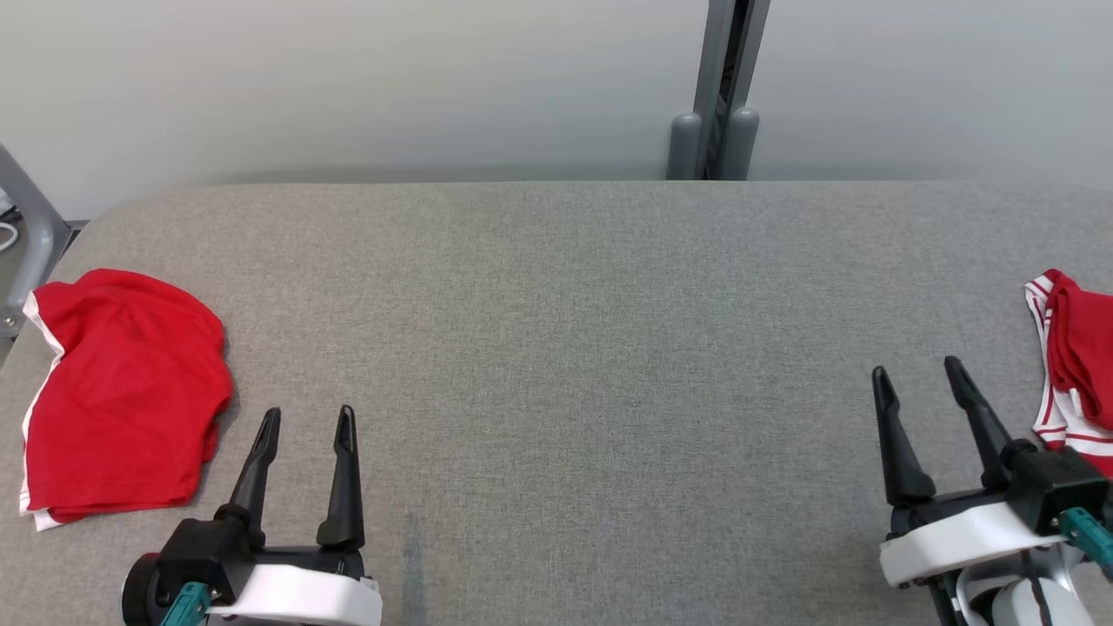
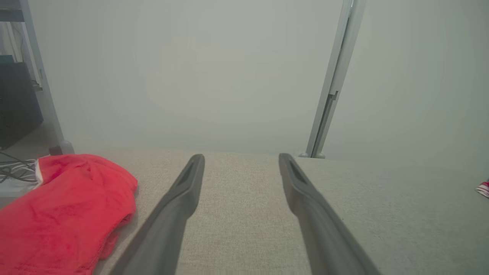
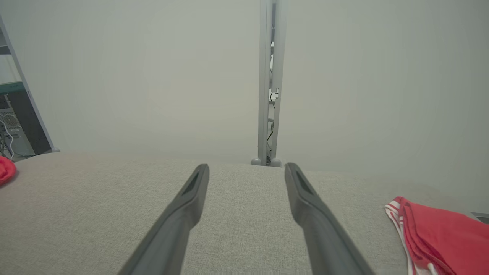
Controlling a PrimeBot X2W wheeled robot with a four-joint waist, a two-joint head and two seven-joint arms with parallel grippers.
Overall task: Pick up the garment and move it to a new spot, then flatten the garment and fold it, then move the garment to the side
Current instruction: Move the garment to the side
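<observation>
You are looking down at a wide grey cloth-covered table (image 1: 556, 330). It fills most of the head view, from the bottom edge up past the middle. Behind it, across the top of the frame, stands a plain pale wall (image 1: 348, 78).

At the left edge of the head view, about halfway down, lies a red garment with a white edge (image 1: 122, 391). It sits on the table in a soft, rounded heap, and the white edge runs down its left side. In the left wrist view it fills the lower left corner, near the left finger but apart from it.

At the right edge of the head view lies a red garment with white stripes (image 1: 1074, 356). The frame cuts part of it off, so it may be bunched or folded; you cannot tell for sure. In the right wrist view it sits in the lower right corner, well clear of the fingers.

A grey metal post (image 1: 717, 87) stands against the wall, right of the middle at the top.

Your left gripper (image 1: 309, 412) is at the lower left of the head view, just to the right of the red heap. Its two long dark fingers stand wide apart with nothing between them. Your right gripper (image 1: 916, 367) is at the lower right, just left of the striped garment. Its fingers are spread wide too, and it holds nothing.
</observation>
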